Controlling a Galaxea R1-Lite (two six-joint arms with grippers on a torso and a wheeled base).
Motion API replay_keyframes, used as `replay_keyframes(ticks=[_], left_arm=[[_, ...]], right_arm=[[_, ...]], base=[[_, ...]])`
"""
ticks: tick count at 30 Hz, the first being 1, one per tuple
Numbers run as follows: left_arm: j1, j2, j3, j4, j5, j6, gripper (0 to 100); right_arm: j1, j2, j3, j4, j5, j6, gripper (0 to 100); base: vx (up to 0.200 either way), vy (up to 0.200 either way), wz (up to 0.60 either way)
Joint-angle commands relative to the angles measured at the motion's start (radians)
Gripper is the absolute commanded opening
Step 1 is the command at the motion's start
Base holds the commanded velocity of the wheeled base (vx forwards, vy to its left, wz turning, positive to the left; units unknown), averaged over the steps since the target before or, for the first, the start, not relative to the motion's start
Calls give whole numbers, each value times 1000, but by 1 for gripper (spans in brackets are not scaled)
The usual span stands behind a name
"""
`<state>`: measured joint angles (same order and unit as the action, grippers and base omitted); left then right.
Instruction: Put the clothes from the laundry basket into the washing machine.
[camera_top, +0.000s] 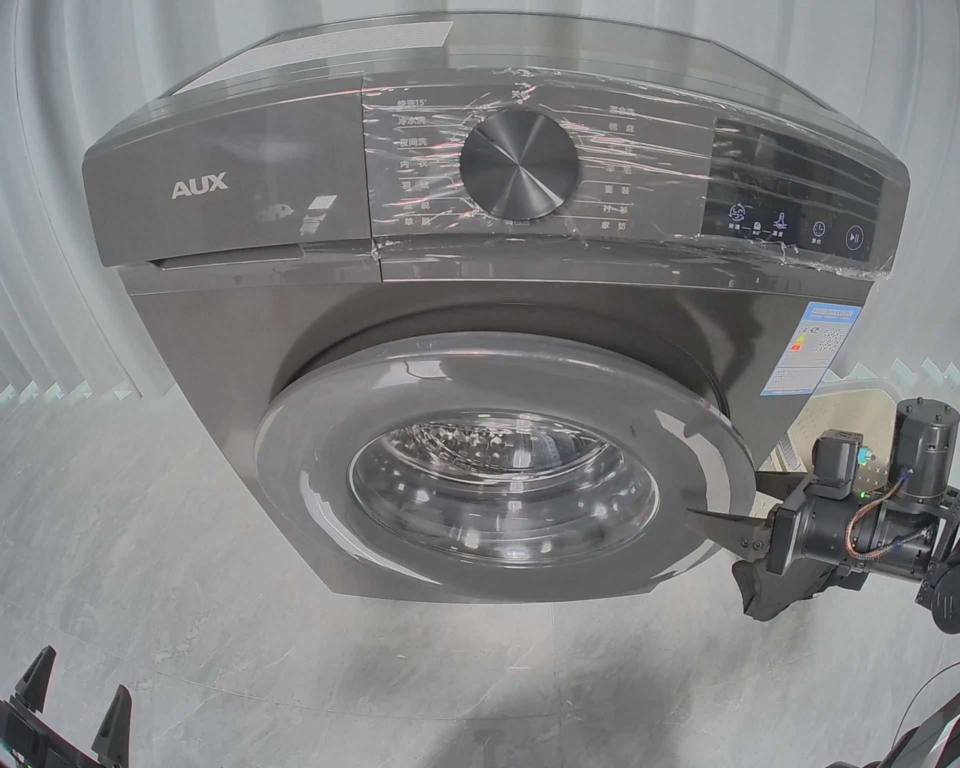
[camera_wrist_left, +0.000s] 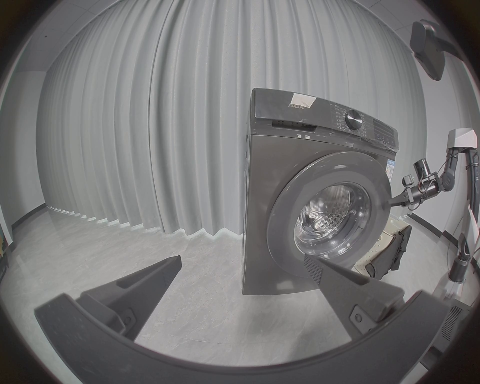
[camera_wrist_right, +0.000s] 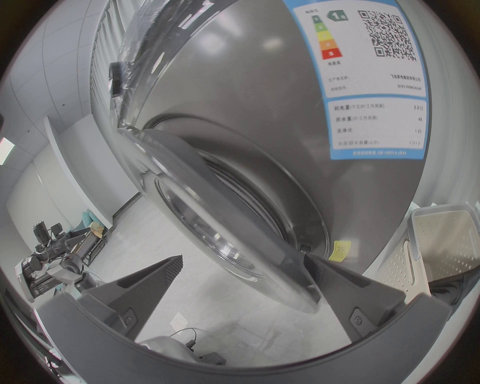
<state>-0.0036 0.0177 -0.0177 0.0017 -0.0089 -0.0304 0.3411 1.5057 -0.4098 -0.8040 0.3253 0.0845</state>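
Observation:
The grey front-loading washing machine (camera_top: 300, 330) stands before me with its round glass door (camera_top: 500, 470) swung slightly ajar on the right side. My right gripper (camera_top: 742, 507) is open at that door's right edge; in the right wrist view the door rim (camera_wrist_right: 280, 270) lies between the fingers of the right gripper (camera_wrist_right: 242, 260). The white laundry basket (camera_wrist_right: 442, 240) sits on the floor right of the machine, with a dark garment (camera_top: 780, 592) draped over it. My left gripper (camera_top: 82, 675) is low at the left, open and holding nothing, far from the machine (camera_wrist_left: 280, 210).
Pale tiled floor (camera_top: 150, 520) spreads in front of and to the left of the machine. Pleated grey curtains (camera_wrist_left: 150, 140) hang behind it. The basket (camera_wrist_left: 380, 245) with the dark garment (camera_wrist_left: 395, 252) stands close against the machine's right side.

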Motion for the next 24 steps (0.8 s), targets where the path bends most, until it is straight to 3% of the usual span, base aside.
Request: replay_keyframes(ticks=[1,12,18,24], left_arm=[[1,-18,15,0,0,0,100],[1,-18,15,0,0,-2,100],[1,-18,15,0,0,-2,100],[1,-18,15,0,0,-3,100]], right_arm=[[-2,-71,54,-1,9,-3,100],[3,-58,45,-3,4,-11,100],[6,-39,31,-4,-2,-2,100],[35,-22,65,-29,-2,1,100]], base=[[0,0,0],[0,0,0],[-200,0,0],[0,0,0]])
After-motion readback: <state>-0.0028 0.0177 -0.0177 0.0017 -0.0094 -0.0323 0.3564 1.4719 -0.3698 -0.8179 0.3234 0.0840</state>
